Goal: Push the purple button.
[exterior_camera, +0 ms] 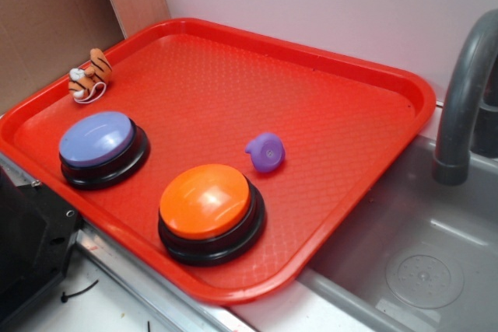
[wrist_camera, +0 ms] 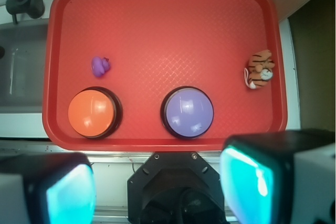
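The purple button (exterior_camera: pixel 99 144) (wrist_camera: pixel 187 112), a lavender dome on a black round base, sits near the red tray's front-left corner in the exterior view. In the wrist view it lies at the tray's near edge, just ahead of my gripper (wrist_camera: pixel 157 190). The gripper hangs high above the tray's near edge, over the robot base. It is open, its teal pads (wrist_camera: pixel 247 184) stand wide apart with nothing between them. The exterior view does not show the gripper.
An orange-topped button (exterior_camera: pixel 208 209) (wrist_camera: pixel 93 113) stands beside the purple one. A small purple toy (exterior_camera: pixel 266 152) (wrist_camera: pixel 100 66) and a toy tiger (exterior_camera: pixel 89 74) (wrist_camera: pixel 260 69) also lie on the red tray (exterior_camera: pixel 342 114) (wrist_camera: pixel 157 30). A grey sink (exterior_camera: pixel 420 262) with a faucet (exterior_camera: pixel 464 91) adjoins the tray.
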Available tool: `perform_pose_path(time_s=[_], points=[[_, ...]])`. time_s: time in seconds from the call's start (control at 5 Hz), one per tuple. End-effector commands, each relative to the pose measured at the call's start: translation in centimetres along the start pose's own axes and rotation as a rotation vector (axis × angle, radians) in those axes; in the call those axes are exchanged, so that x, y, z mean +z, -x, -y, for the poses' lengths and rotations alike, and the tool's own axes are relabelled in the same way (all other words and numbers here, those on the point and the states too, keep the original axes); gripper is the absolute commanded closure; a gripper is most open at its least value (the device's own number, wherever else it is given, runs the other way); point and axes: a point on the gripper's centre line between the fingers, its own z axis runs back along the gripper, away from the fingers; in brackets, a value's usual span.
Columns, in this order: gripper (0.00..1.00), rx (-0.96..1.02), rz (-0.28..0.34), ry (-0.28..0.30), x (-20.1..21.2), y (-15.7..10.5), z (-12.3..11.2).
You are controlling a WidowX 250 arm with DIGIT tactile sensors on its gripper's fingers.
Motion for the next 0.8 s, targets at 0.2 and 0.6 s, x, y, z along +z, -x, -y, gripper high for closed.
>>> perform_pose_path(time_s=[0.2, 0.6], points=[[0.0, 0.034, -0.097, -0.081, -5.2, -2.5, -3.5], [0.0, -0.097, -0.063, -0.061, -14.0, -3.2, -5.5]])
